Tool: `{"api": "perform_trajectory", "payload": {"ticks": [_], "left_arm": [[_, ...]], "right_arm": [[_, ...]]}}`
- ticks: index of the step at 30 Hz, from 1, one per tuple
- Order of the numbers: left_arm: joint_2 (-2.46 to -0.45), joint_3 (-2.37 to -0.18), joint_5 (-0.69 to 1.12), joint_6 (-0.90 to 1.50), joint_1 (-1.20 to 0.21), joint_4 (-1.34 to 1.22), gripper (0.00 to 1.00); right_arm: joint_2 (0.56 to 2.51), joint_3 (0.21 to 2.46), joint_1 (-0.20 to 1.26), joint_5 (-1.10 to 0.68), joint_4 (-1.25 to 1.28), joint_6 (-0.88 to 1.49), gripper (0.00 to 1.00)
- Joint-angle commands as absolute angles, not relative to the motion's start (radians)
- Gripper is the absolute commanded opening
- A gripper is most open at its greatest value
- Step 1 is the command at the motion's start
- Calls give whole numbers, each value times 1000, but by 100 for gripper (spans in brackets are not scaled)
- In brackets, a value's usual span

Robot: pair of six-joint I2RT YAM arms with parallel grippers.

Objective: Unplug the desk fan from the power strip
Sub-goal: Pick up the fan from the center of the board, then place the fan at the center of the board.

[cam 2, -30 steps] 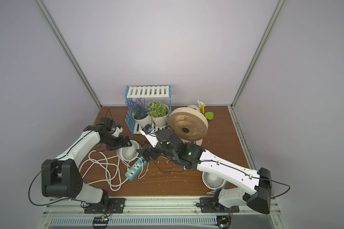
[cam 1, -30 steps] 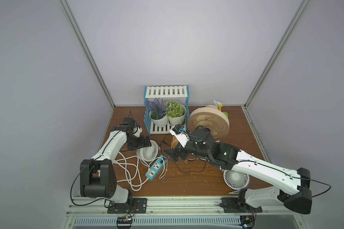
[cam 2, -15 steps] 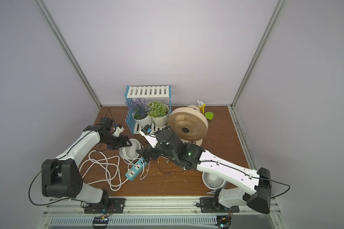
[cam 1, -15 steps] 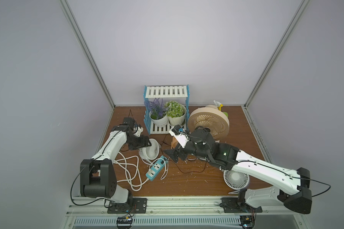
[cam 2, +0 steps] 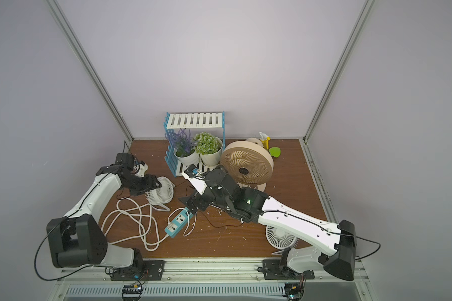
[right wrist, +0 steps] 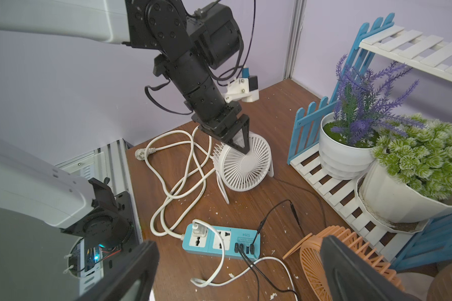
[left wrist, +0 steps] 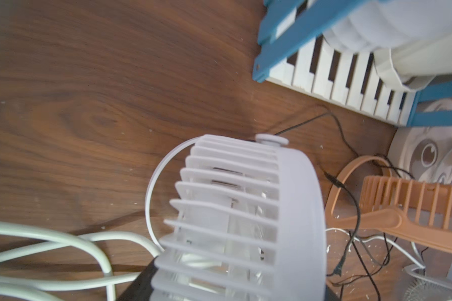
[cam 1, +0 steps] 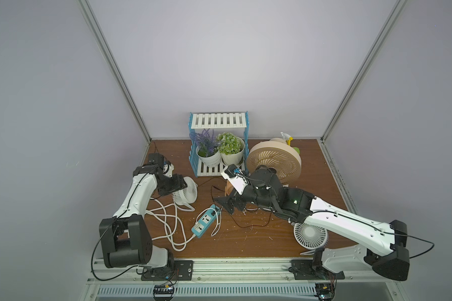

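The teal power strip (cam 1: 204,221) (cam 2: 177,224) (right wrist: 219,242) lies flat on the wooden table. It carries a white plug (right wrist: 197,229) in one socket and black USB plugs (right wrist: 243,247) at its other end. A small white desk fan (cam 1: 187,194) (cam 2: 162,194) (left wrist: 245,208) (right wrist: 243,166) stands at the left. My left gripper (cam 1: 179,186) (cam 2: 154,186) (left wrist: 235,286) (right wrist: 235,142) is shut on the fan's housing from above. My right gripper (cam 1: 226,206) (cam 2: 193,207) (right wrist: 240,273) hangs open just above the strip's USB end, holding nothing.
A thick white cord (cam 1: 165,221) coils left of the strip. A blue-and-white rack (cam 1: 218,122) with two potted plants stands at the back. A big beige fan (cam 1: 273,163) and a small orange fan (right wrist: 324,260) sit nearby. Another white fan (cam 1: 309,233) lies under my right arm.
My left gripper has narrowed onto the white fan, and the fan has shifted slightly left toward it. The right arm and the power strip have stayed put.
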State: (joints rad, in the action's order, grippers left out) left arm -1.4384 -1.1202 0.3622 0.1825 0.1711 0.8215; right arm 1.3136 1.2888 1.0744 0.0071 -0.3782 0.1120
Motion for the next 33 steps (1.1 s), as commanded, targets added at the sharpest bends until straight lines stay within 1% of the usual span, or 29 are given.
{"api": "perform_trajectory", "payload": {"ticks": [1, 5, 12, 15, 17, 19, 21, 24, 25, 29, 33], "left_arm": [[-1416, -1138, 414, 284, 247, 719, 57], [-1447, -1091, 459, 403, 296, 565, 58], [-1535, -1037, 446, 579, 320, 342, 58], [-1565, -1037, 446, 616, 322, 298, 61], [-1591, -1065, 454, 586, 322, 324, 64], [-1619, -1107, 456, 521, 321, 388, 70], [-1644, -1153, 448, 446, 322, 473, 81], [-1648, -1194, 416, 373, 322, 565, 93], [-1637, -1199, 408, 364, 322, 577, 99], [-1553, -1209, 391, 343, 322, 607, 100], [-1446, -1234, 349, 318, 322, 673, 100]], "right_arm": [[1321, 1323, 1080, -2, -395, 95, 100], [1325, 1323, 1080, -8, -395, 99, 100], [1329, 1320, 1082, -16, -390, 110, 100], [1328, 1318, 1080, -14, -395, 112, 100], [1325, 1314, 1082, -12, -395, 110, 100], [1321, 1310, 1083, -5, -397, 105, 100], [1316, 1302, 1082, 5, -393, 106, 100], [1318, 1294, 1082, -11, -383, 112, 100], [1323, 1298, 1083, -22, -388, 112, 100], [1379, 1346, 1088, -64, -446, 112, 100], [1445, 1386, 1129, -71, -501, 88, 99]]}}
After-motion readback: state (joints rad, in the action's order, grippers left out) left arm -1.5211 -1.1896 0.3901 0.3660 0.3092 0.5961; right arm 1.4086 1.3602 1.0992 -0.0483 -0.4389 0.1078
